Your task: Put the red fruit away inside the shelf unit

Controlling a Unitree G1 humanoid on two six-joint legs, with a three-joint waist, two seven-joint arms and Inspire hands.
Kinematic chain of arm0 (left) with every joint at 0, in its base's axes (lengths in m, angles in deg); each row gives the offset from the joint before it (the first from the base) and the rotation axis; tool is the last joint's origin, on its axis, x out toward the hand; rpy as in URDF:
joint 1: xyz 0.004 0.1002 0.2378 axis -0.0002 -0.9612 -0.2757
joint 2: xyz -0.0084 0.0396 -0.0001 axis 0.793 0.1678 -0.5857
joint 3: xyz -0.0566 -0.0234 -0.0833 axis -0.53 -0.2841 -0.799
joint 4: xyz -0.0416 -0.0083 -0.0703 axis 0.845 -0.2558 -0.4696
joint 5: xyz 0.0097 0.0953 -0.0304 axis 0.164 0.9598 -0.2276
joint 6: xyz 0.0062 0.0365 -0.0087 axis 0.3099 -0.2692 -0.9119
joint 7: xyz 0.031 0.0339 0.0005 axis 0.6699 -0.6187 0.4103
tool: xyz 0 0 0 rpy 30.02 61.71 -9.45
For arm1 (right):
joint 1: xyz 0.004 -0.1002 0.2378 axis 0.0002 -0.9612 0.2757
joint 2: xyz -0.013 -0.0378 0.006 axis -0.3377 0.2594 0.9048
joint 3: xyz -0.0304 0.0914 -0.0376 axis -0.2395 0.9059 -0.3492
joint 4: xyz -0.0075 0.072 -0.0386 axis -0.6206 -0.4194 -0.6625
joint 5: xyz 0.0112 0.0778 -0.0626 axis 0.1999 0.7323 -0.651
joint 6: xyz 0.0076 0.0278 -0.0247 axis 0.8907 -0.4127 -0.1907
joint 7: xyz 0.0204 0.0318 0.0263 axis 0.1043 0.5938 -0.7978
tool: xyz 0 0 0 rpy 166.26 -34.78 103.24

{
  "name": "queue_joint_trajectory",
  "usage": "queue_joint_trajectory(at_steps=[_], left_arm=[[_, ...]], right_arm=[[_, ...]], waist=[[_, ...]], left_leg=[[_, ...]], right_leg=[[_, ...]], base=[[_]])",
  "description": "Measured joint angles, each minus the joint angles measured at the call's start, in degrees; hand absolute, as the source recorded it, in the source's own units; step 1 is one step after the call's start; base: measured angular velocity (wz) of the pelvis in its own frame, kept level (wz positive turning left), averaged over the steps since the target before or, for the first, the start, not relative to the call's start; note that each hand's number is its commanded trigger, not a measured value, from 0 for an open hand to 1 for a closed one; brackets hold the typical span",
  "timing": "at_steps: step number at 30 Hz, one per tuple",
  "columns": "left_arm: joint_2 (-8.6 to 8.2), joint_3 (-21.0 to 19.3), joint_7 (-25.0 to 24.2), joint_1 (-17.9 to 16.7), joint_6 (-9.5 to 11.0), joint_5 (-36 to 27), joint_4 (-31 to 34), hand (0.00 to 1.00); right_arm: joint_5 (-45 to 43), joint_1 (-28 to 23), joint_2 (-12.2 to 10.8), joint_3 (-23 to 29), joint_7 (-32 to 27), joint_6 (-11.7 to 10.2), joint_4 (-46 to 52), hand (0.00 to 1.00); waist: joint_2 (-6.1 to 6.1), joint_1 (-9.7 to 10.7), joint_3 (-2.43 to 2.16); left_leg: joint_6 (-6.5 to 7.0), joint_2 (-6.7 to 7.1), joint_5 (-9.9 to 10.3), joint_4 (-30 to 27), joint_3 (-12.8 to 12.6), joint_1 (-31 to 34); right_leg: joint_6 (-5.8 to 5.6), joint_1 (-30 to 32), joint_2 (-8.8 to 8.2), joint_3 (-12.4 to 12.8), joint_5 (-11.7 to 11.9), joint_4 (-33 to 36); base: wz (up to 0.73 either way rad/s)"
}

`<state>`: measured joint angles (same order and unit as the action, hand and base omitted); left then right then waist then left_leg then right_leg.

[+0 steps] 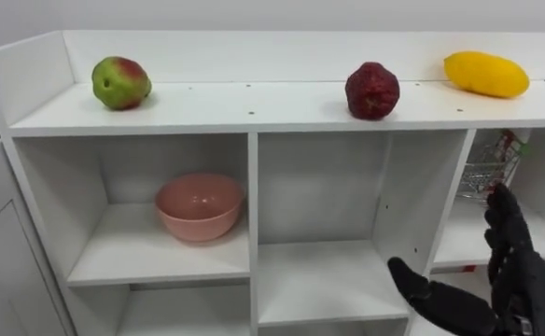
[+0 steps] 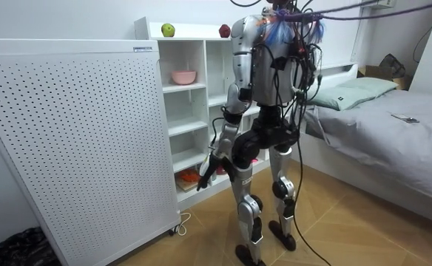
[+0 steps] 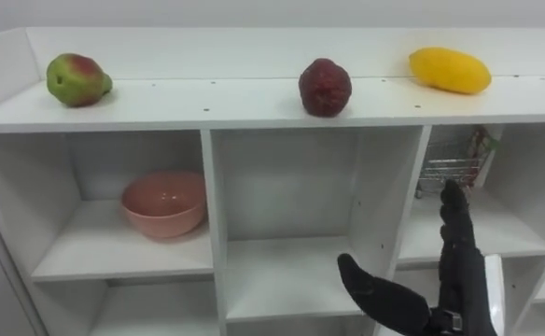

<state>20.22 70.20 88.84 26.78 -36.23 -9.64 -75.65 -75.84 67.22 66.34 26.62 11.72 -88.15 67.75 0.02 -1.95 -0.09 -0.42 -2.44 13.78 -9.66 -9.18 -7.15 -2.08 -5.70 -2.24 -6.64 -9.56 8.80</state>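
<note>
Three fruits lie on the top board (image 1: 254, 105) of the white closet: a green and red apple (image 1: 120, 82) at the left, a dark red fruit (image 1: 372, 91) right of the middle, and a yellow mango (image 1: 486, 74) at the far right. My right hand (image 1: 515, 280) is raised at the lower right, in front of the right-hand compartments. It is open, fingers straight and thumb spread, and holds nothing. My left hand (image 2: 205, 168) hangs low at my side in the room view, relaxed and empty. I stand close in front of the closet.
A pink bowl (image 1: 199, 205) sits in the upper left compartment. A wire basket (image 1: 490, 168) stands in the upper right one. The middle compartment (image 1: 324, 196) is bare. A white perforated panel (image 2: 68, 140) stands left of the closet and a bed (image 2: 393, 118) lies to my right.
</note>
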Motion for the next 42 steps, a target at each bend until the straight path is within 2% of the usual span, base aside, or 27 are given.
queue_joint_trajectory(at_steps=[7, 11, 15, 18, 24, 28, 30, 35, 42], left_arm=[[-0.04, -0.2, -2.0, -0.3, 0.0, 0.8, -0.4, 0.0], [0.1, -0.4, -2.9, 0.0, 0.0, 0.9, 0.3, 0.0], [0.7, -0.6, -4.3, 0.2, 0.0, 1.1, 0.5, 0.0], [0.85, -1.3, -5.6, 0.2, -0.4, 1.2, 0.6, 0.0], [0.66, -4.0, -7.8, 0.1, -1.4, 2.5, 1.1, 0.0], [0.54, -5.1, -7.8, 0.2, -1.7, 3.4, 1.4, 0.0], [0.39, -5.3, -7.8, 0.3, -2.1, 3.8, 1.4, 0.0], [0.14, -6.5, -7.7, 0.8, -2.8, 5.2, 1.6, 0.0], [0.42, -6.8, -7.6, 1.0, -2.9, 5.2, 1.9, 0.0]], right_arm=[[-5.6, 7.7, 0.4, 0.1, -0.9, -1.1, 0.1, 0.0], [-5.7, 12.5, 0.5, 1.2, -2.1, -1.6, 0.0, 0.0], [-3.9, 15.9, 0.8, 2.5, -3.2, -1.6, -0.1, 0.0], [-3.5, 16.8, 1.6, 2.6, -3.7, -1.6, -0.2, 0.0], [-1.3, 17.8, 1.8, 4.5, -3.7, -1.4, -0.7, 0.0], [1.0, 18.5, 1.9, 5.3, -4.0, -0.5, -0.9, 0.0], [1.5, 20.8, 1.9, 5.4, -4.4, 0.4, -2.0, 0.0], [2.7, 25.4, 2.1, 7.0, -4.3, 0.7, -7.7, 0.0], [3.1, 25.7, 3.3, 7.2, -4.4, 1.8, -9.7, 0.0]], waist=[[-0.47, -0.1, -0.01], [-1.07, -0.1, 0.12], [-1.4, -1.6, 0.36], [-1.95, -1.7, 0.66], [-2.55, -2.8, 0.42], [-2.7, -3.4, 0.28], [-2.7, -3.5, 0.28], [-2.9, -3.4, 0.17], [-3.28, -4.7, 0.23]], left_leg=[[0.03, 0.05, -0.1, -0.2, 0.7, -0.1], [0.02, 0.08, -0.1, -0.7, 1.9, 0.4], [0.0, 0.08, -0.1, -0.8, 2.0, 0.5], [-0.01, 0.08, -0.1, -0.8, 2.8, 0.6], [-0.01, 0.12, -0.1, -0.9, 3.9, 0.9], [-0.02, 0.17, -0.1, -0.9, 4.6, 1.0], [-0.03, 0.17, -0.1, -0.8, 4.7, 1.0], [-0.03, 0.17, -0.1, -0.8, 4.8, 0.9], [-0.03, 0.17, -0.1, -0.8, 5.0, 1.0]], right_leg=[[0.01, -0.3, 0.0, 0.0, 0.0, 0.1], [0.01, -0.5, -0.11, -1.4, 0.0, 0.0], [0.01, -0.6, -0.12, -1.7, 0.0, -0.2], [0.01, -0.7, -0.18, -3.0, 0.0, -0.2], [0.01, -0.7, -0.29, -4.6, 0.0, -0.2], [0.01, -0.8, -0.27, -4.7, 0.0, -0.2], [0.01, -0.7, -0.25, -4.8, 0.0, -0.2], [0.01, -0.9, -0.25, -4.7, 0.0, -0.2], [0.01, -0.9, -0.25, -5.0, 0.0, -0.2]], base=[[0.03], [0.13], [0.02], [0.11], [0.09], [0.06], [-0.04], [0.0], [0.01]])
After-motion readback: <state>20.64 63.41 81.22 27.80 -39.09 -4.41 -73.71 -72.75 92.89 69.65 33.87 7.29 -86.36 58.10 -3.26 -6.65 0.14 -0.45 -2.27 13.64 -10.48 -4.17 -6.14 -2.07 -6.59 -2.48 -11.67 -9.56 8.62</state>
